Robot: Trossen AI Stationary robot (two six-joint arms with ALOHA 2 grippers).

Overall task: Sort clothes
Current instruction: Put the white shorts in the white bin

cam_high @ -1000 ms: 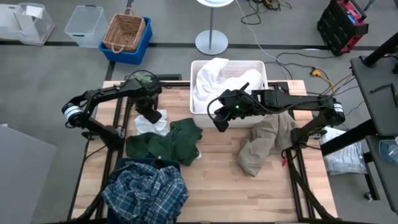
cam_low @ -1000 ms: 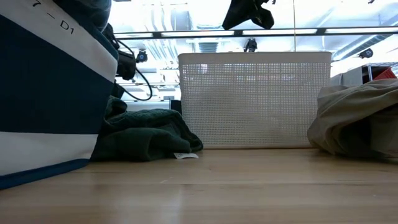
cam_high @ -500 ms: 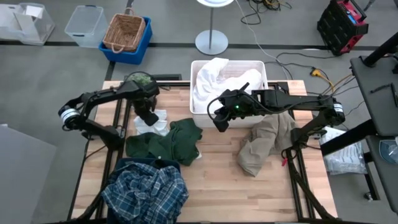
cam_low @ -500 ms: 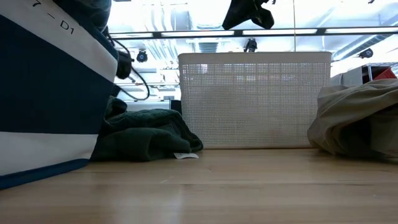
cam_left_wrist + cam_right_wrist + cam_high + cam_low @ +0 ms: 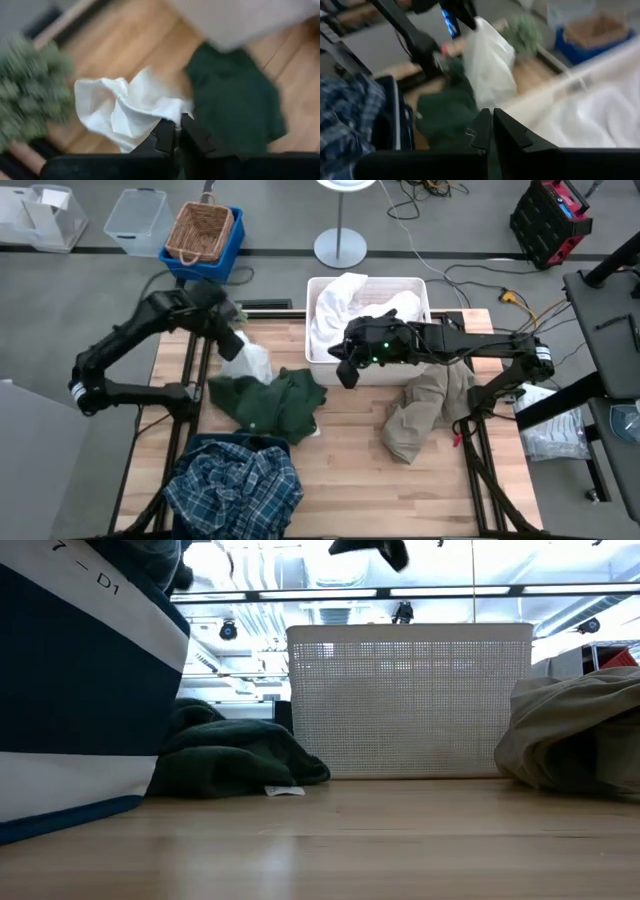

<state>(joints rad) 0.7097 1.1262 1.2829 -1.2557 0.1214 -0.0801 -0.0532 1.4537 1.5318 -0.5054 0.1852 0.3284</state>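
Observation:
My left gripper [image 5: 228, 318] is raised over the table's far left part and is shut on a white garment [image 5: 246, 362], which hangs below it; the garment also shows in the right wrist view [image 5: 487, 55]. A dark green garment [image 5: 270, 402] lies crumpled on the table beneath it. My right gripper [image 5: 343, 372] hovers shut at the near left corner of the white bin [image 5: 425, 290], and I see nothing in it. White clothes [image 5: 340, 310] lie in the bin. A khaki garment [image 5: 425, 412] lies right of centre, and a plaid garment [image 5: 235, 485] lies at the near left. My left gripper pinches a bunched upper part of the white garment [image 5: 167, 111] between its two shut fingers, coming from above. The garment hangs slack below the fingers in loose folds. Whether its lower end [image 5: 256, 376] touches the green garment, I cannot tell.
A small green plant [image 5: 30, 90] stands at the table's far left edge. A navy-and-white thing [image 5: 80, 690] fills the left of the low view. The bin's wall [image 5: 410, 700] and the khaki heap [image 5: 580, 735] stand behind bare wood at the table's near middle.
My left gripper has risen and gone toward the table's far left, lifting the white garment off the table so that it now hangs. The dark green garment has shifted and spread a little. My right gripper has risen slightly beside the bin.

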